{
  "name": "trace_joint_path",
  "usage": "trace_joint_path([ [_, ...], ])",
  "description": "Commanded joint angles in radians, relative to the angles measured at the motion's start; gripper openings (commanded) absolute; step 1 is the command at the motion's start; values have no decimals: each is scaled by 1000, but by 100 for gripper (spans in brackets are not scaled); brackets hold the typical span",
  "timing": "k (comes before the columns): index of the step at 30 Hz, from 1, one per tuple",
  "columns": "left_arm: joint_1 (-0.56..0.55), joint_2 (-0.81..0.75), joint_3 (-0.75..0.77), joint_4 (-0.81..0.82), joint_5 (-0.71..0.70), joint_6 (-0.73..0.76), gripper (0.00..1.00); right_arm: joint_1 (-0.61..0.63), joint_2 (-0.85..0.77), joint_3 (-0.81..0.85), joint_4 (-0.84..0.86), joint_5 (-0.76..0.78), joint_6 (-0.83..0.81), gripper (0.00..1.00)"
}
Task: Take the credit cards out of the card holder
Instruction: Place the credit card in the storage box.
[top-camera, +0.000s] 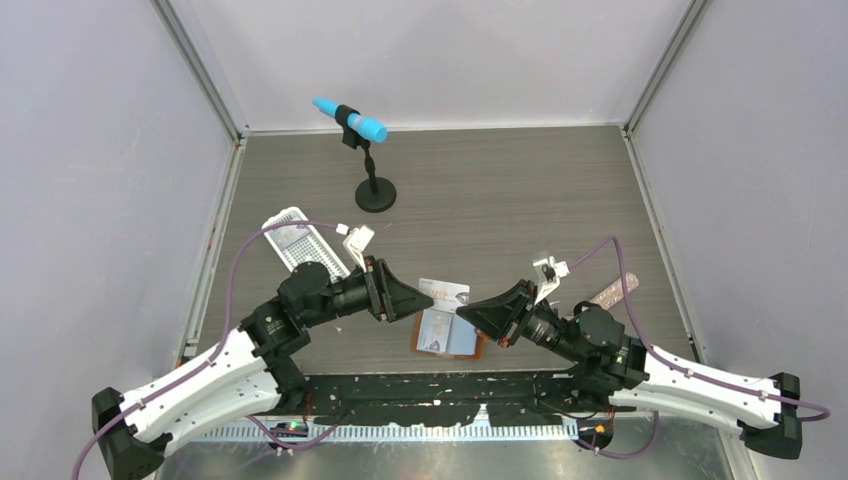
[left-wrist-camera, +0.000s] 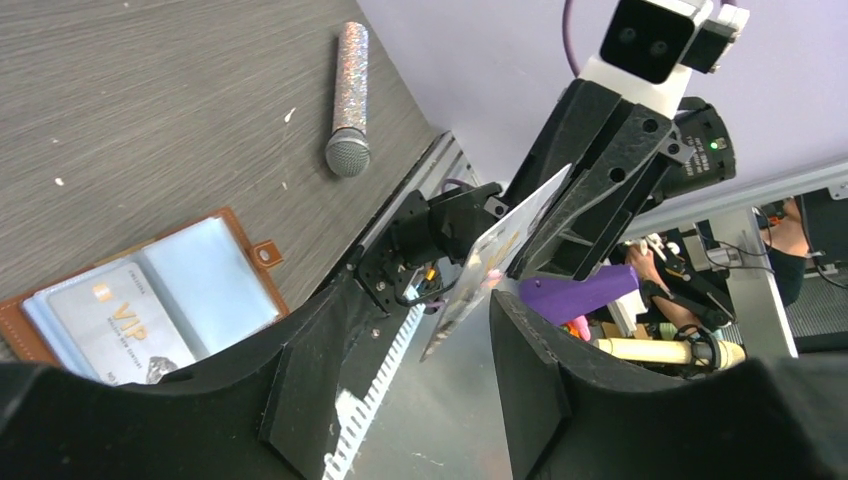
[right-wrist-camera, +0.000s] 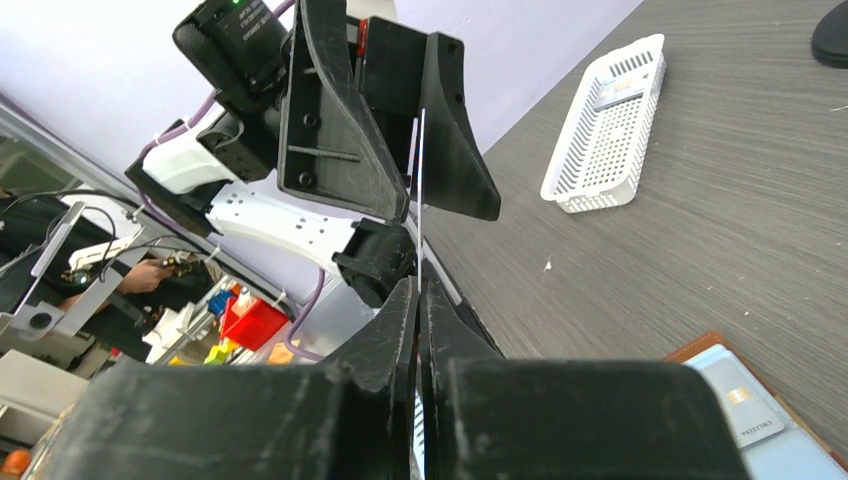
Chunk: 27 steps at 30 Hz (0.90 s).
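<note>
Right end effector (top-camera: 476, 308) pinches one credit card (top-camera: 446, 293), long axis running toward 9 o'clock into the left end effector (top-camera: 424, 298), which stands spread; open card holder (top-camera: 448, 338) lies on the tabletop (top-camera: 500, 200) at 6 o'clock beneath.

Tan-brown holder (left-wrist-camera: 205, 285) is showing pale blue pockets at 6 o'clock on the grey wood-grain table (top-camera: 500, 190); a whitish card (left-wrist-camera: 495, 260) is flashing gold print; a white perforated tray (top-camera: 305, 245) is lying at 9 o'clock, a glittery silver microphone (left-wrist-camera: 349, 95) at 3.
</note>
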Motion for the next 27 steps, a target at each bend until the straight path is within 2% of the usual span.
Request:
trace_joint_path([
  [1, 5, -15, 25, 91, 60, -12, 56, -5, 0, 44, -12, -63, 1, 5],
  [6, 7, -43, 8, 108, 67, -25, 52, -8, 4, 48, -29, -80, -3, 5],
  [10, 7, -51, 4, 114, 92, -31, 35, -9, 3, 36, -27, -72, 3, 5],
  [15, 7, -52, -14, 129, 119, -42, 4, -10, -6, 26, -19, -53, 11, 5],
  [16, 7, -53, -18, 128, 117, -45, 0, -10, -6, 27, -18, -49, 11, 6],
  [17, 8, -54, -22, 123, 112, -47, 0, -10, -6, 28, -21, -45, 11, 7],
  [19, 14, -59, -24, 112, 101, -48, 0, -10, -8, 29, -30, -32, 12, 13],
  [22, 34, -63, -27, 89, 88, -47, 0, -10, -18, 35, -72, 7, 5, 38],
  [23, 48, -64, -25, 78, 89, -46, 0, -10, -20, 37, -84, 22, 3, 50],
  [24, 62, -64, -22, 63, 91, -42, 0, -10, -23, 40, -106, 30, -3, 56],
  [25, 80, -63, -16, 42, 93, -33, 0, -10, -25, 41, -114, 41, -6, 66],
  [27, 121, -61, 8, -27, 91, -7, 0, -10, -27, 42, -136, 54, -8, 77],
])
